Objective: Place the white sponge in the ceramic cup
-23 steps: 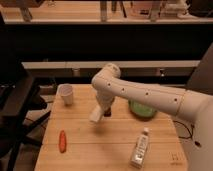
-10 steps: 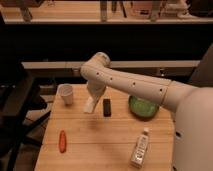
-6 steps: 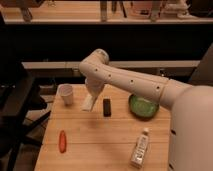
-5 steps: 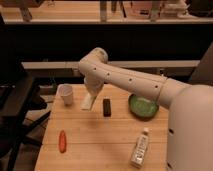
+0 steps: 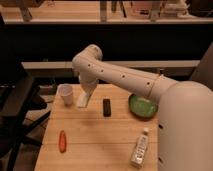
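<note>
The white sponge (image 5: 82,101) hangs from my gripper (image 5: 86,91), which is shut on its upper end and holds it well above the wooden table (image 5: 95,145). The sponge is tilted, with its lower end pointing left. The ceramic cup (image 5: 65,94) stands upright near the table's back left corner, just left of the sponge and apart from it. My white arm (image 5: 125,77) reaches in from the right and covers the gripper's upper part.
A small black bar (image 5: 106,107) lies right of the sponge. A green plate (image 5: 142,106) sits at the back right. A white labelled bottle (image 5: 140,147) lies at the front right. An orange-red carrot-like object (image 5: 62,141) lies at the front left.
My gripper has carried the white sponge left and towards the back of the table, from beside the black bar to close beside the cup. The other objects have not moved.
</note>
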